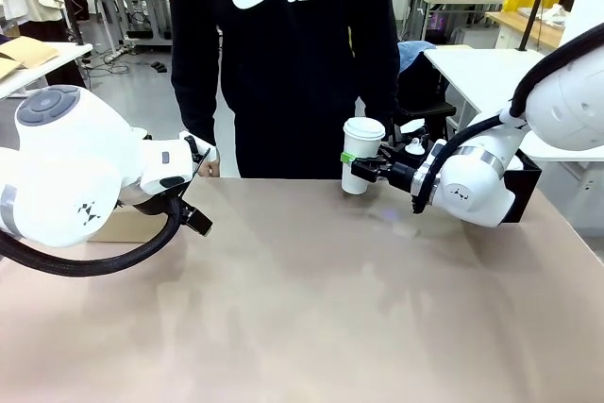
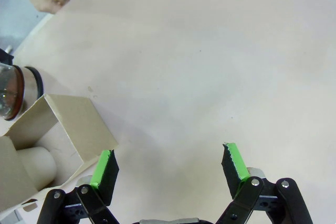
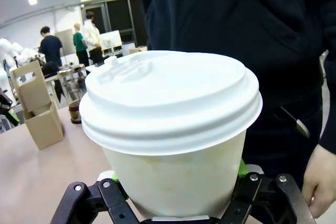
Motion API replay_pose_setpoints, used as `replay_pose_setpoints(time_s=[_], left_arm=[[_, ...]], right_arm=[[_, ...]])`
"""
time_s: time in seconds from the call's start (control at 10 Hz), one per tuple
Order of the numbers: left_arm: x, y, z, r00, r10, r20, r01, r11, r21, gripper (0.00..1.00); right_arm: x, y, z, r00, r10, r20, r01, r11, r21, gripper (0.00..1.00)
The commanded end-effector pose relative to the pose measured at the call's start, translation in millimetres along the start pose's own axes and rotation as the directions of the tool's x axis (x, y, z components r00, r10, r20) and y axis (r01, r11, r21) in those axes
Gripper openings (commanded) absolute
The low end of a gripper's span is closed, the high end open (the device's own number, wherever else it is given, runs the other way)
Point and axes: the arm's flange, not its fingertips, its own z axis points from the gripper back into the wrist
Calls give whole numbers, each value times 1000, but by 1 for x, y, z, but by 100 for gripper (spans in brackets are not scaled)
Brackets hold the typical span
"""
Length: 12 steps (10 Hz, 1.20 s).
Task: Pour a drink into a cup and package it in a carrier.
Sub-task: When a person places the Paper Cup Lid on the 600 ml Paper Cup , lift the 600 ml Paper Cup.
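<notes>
One cup (image 1: 361,150), upright, long axis vertical, white lid on top, narrower end down. Clamped around the middle of its wall by the right tool (image 1: 357,168), at the far edge of the worktop (image 1: 302,309), close before the person's dark top; unclear whether the base touches.

One carrier (image 3: 41,113), brown, handle tab upright, well apart toward the left side.

Two tools: left tool (image 2: 170,162) spread wide, holding nothing, above bare worktop just beside the carrier.

From the right wrist: lid's raised detail, carrier's tab. From the left wrist: carrier's open inside, a glass jug (image 2: 8,90) against it.
</notes>
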Motion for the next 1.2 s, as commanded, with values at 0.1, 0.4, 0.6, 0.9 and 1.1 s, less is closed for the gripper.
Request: replay_pose_setpoints(time_s=[0.1,0.4,0.6,0.9,1.1], left_arm=[[0,0,0,1000,-1,1,1,1000,-1,100],[0,0,0,1000,-1,1,1,1000,-1,100],[0,0,0,1000,-1,1,1,1000,-1,100],[0,0,0,1000,-1,1,1,1000,-1,100],[0,0,0,1000,-1,1,1,1000,-1,100]], right_arm=[[0,0,0,1000,0,0,0,1000,0,80],[103,36,24,991,119,-58,-118,993,23,80],[180,69,46,992,109,-59,-105,992,63,80],[272,129,84,994,102,-33,-100,992,75,80],[311,165,123,995,100,-28,-97,991,87,80]])
